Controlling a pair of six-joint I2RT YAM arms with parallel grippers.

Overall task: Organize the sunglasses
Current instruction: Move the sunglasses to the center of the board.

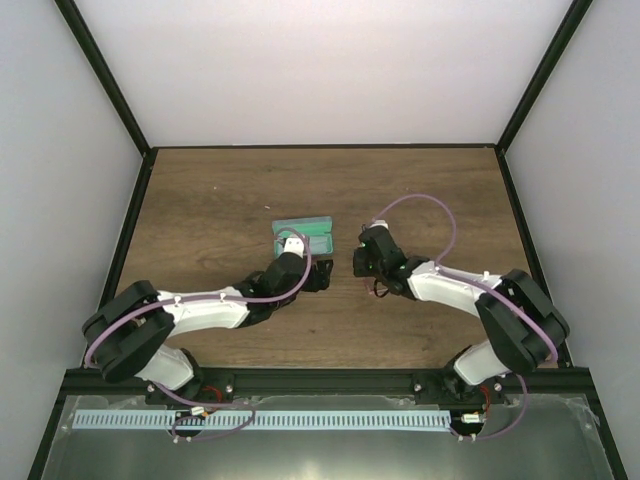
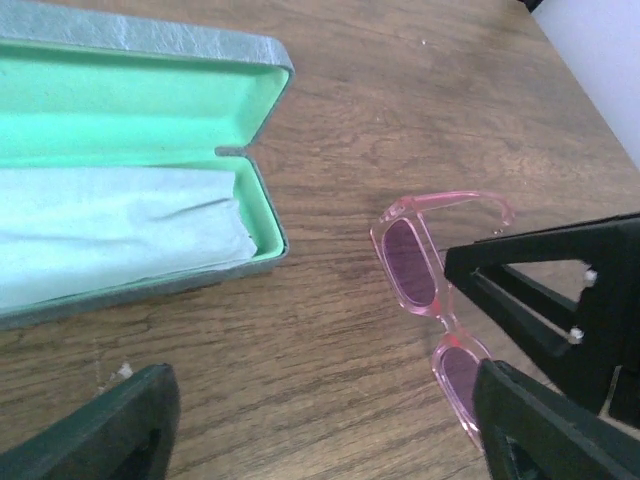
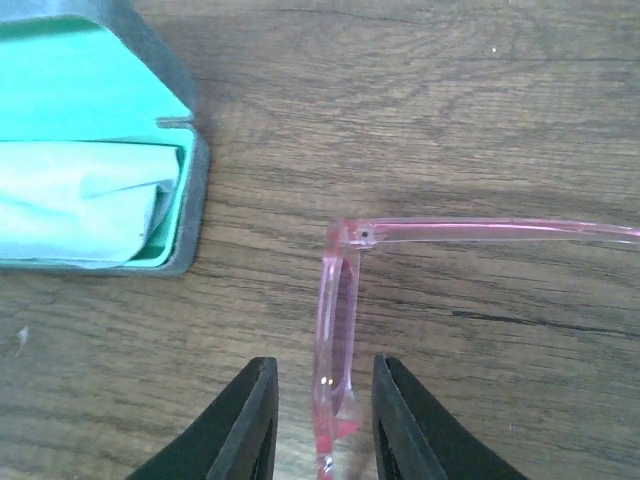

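left gripper (image 2: 328, 385) spread wide, empty | right gripper (image 3: 325, 365) slightly parted, straddling sunglasses (image 3: 335, 320) front, not clamping | sunglasses flat on bench (image 2: 400, 100), midway between near and far edges | case (image 2: 270, 215) open just beyond, cloth (image 2: 110, 225) inside

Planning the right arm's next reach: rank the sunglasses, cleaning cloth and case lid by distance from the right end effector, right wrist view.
1. Sunglasses, straddled by the right end effector, bottom centre.
2. Cleaning cloth, left, inside the case.
3. Case lid, upper left, farthest.
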